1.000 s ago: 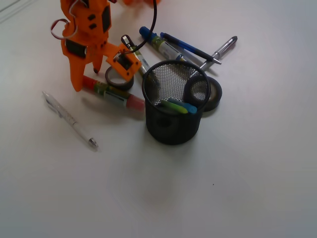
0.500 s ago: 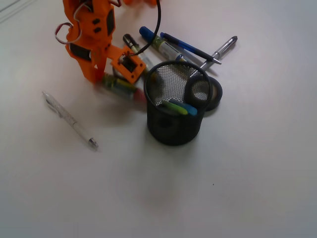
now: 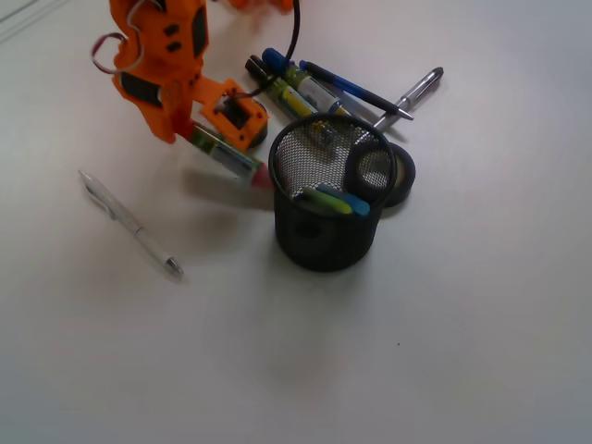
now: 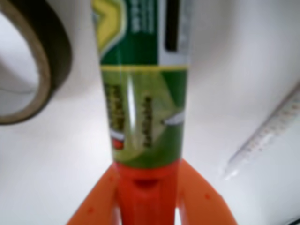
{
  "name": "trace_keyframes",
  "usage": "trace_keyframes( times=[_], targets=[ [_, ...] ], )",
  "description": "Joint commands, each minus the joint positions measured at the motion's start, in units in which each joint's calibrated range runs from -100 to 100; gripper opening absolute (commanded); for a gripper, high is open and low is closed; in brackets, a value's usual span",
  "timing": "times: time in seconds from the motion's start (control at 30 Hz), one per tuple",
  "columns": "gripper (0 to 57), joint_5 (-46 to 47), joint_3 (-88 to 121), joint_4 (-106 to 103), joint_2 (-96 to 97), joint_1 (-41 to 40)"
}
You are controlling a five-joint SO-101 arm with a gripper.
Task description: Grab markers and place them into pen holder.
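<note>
Gripper (image 3: 208, 139) is clamped on the red-capped marker (image 3: 227, 155), holding it near its back end; the wrist view shows the green-and-white barrel (image 4: 143, 93) running straight out from between the orange fingers (image 4: 101, 197). Marker looks lifted off the worktop (image 3: 416, 351): front view shows a shadow under it.

Key relation: marker's long axis runs diagonally from the gripper toward the pen holder (image 3: 326, 242), red cap (image 3: 262, 176) leading and pointing down and right. Cap tip sits just beside the holder's left rim, at or slightly below rim height as far as I can judge, so not yet over the opening. Holder stands right of the gripper, near the worktop's middle.

Judgement: next move needs lift plus a shift right so the cap clears the mesh rim, then tilt the marker nearer upright before release. Dragging straight across would likely knock the holder.

Holder already has contents: a yellow-green barrel and a blue cap (image 3: 355, 201) leaning inside.

Other markers: blue-capped marker (image 3: 298, 81) and dark-capped marker (image 3: 280, 92) lie side by side behind the holder, toward the far edge, touching or nearly so.

Clutter: tape roll (image 3: 387, 174) against the holder's right side, another tape roll (image 4: 35, 70) left of the barrel in the wrist view, slim white pen (image 3: 131, 226) toward the left edge, blue pen (image 3: 351, 90) and silver pen (image 3: 409, 95) toward the far edge.
</note>
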Motion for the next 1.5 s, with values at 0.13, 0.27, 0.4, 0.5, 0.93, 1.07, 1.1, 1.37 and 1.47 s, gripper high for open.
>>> trace_keyframes(
  times=[0.13, 0.27, 0.4, 0.5, 0.93, 1.07, 1.1, 1.37, 1.47],
  targets=[
    [0.5, 0.9, -20.1, 12.2, -6.4, 3.0],
    [0.5, 1.0, -26.1, 16.8, -6.2, 4.5],
    [0.5, 1.0, -28.7, 19.3, -7.0, 4.4],
    [0.5, 0.7, -29.1, 20.6, -7.0, 3.9],
    [31.1, 0.6, -26.1, 13.9, -3.9, -2.3],
    [27.5, -2.8, -28.0, 11.3, 3.3, -4.3],
    [27.1, -3.6, -29.0, 11.7, 5.4, -4.4],
    [26.7, -4.4, -45.0, 21.5, 18.4, -3.3],
    [26.7, -1.8, -48.9, 22.8, 20.8, -3.4]
  ],
)
